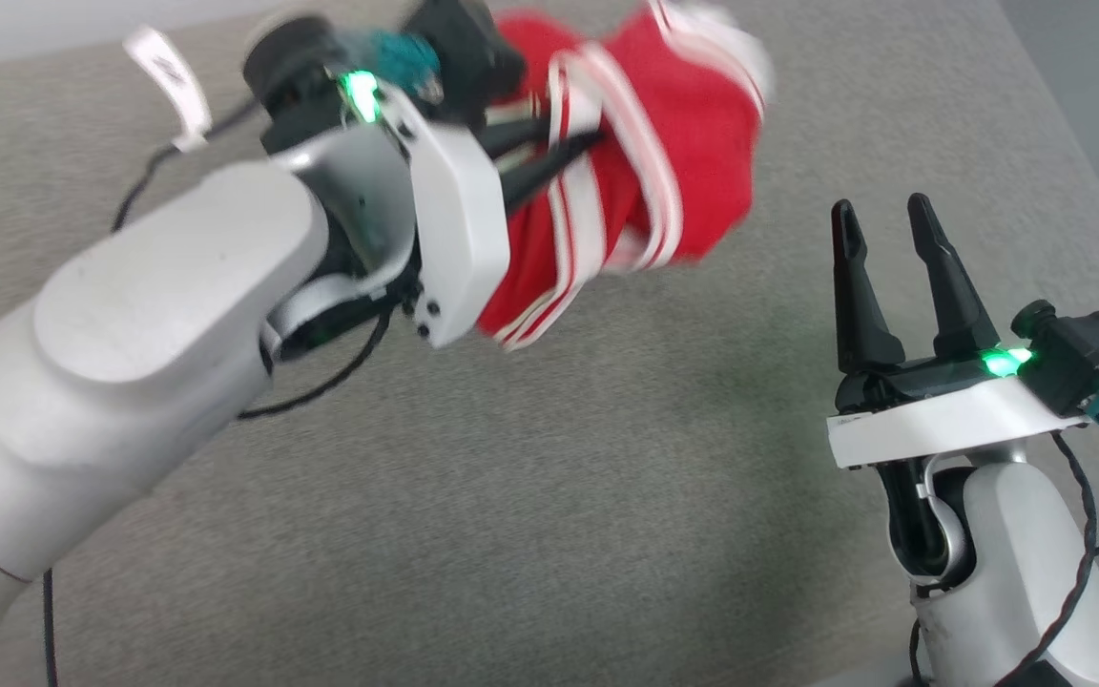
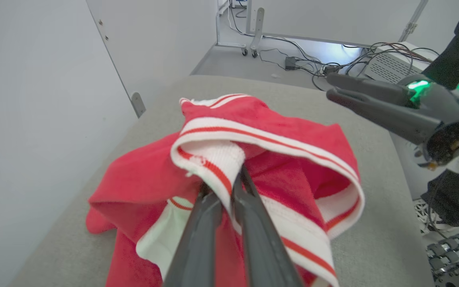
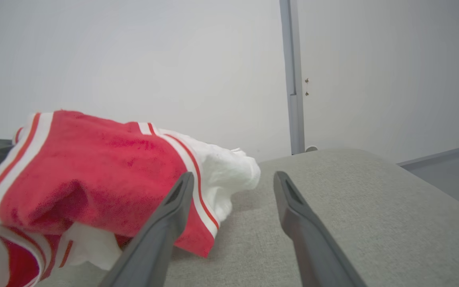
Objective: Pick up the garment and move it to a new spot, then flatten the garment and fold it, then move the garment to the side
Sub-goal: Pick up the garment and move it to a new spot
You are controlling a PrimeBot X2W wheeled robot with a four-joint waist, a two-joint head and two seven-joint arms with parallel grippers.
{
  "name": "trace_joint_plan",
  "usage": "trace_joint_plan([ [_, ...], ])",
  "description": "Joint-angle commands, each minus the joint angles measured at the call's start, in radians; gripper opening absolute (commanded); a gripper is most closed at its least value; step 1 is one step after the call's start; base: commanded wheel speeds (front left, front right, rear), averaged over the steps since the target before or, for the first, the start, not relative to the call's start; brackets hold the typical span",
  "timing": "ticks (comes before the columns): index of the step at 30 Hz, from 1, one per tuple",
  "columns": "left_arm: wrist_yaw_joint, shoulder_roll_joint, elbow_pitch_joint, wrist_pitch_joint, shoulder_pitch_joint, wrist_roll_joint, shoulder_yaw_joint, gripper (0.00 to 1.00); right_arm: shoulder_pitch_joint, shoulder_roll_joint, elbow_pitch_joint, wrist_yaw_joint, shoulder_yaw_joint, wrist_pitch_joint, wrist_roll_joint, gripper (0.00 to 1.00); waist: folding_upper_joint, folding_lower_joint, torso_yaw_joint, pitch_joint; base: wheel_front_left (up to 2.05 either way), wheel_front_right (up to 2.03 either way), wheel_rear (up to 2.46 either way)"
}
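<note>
**Left.** We note the left gripper [image 1: 573, 134] pressed together on a striped white-and-red band of the garment [image 1: 693, 143]. In the left wrist view the trim is folded over the fingers [image 2: 255, 223] and pinched between them. As far as we can see, only that narrow band is in the bite.

**Centre.** The garment hangs from the pinch as a crumpled bunch over the far part of the grey padded table [image 1: 549, 496]. A white sleeve end and the striped hem are wrapped over one another. The head view is blurred here. In the right wrist view the lowest red fold sits down near the table, and we cannot tell whether it touches.

**Right.** The right gripper [image 1: 883, 210] is spread wide, holds nothing and stands apart from the cloth.

**Step (our judgement).** The garment is being carried to the new spot. Flattening and folding have not begun.

**Risks**
- The bite is thin and on an edge, so a quick swing could pull the trim free and drop the cloth short.
- A trailing fold could drag on the textured cover and roll the bunch tighter.
- If the garment is set down bunched, the layers would be hard to tell apart, and the right gripper could take two at once.
- The cloth lies close to the table's far edge, so a loose part could slide over it.
</note>
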Motion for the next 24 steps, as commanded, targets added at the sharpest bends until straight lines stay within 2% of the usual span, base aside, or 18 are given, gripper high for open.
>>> trace_joint_plan([
  [1,0.003,0.010,0.010,0.011,-0.004,-0.013,-0.053,0.00,0.008,0.010,-0.013,0.000,-0.003,-0.002,0.014,1.00,-0.0001,0.0000,-0.049,0.033,0.00,0.00,0.00],
  [7,0.003,0.005,0.003,0.077,0.067,-0.071,-0.101,0.00,0.011,0.010,-0.024,0.000,-0.005,-0.002,0.067,1.00,-0.0001,0.0000,-0.093,0.063,0.00,0.00,0.00],
  [19,0.003,0.048,0.015,0.370,0.212,0.052,-0.109,0.00,0.015,0.010,-0.040,0.000,0.006,-0.002,0.164,1.00,-0.0001,0.0000,-0.178,0.132,0.00,0.00,0.00],
  [24,0.004,0.068,0.072,0.436,0.245,0.073,-0.121,0.00,0.013,0.010,-0.041,0.000,0.018,-0.002,0.194,1.00,-0.0001,0.0000,-0.212,0.155,0.00,0.00,0.00],
])
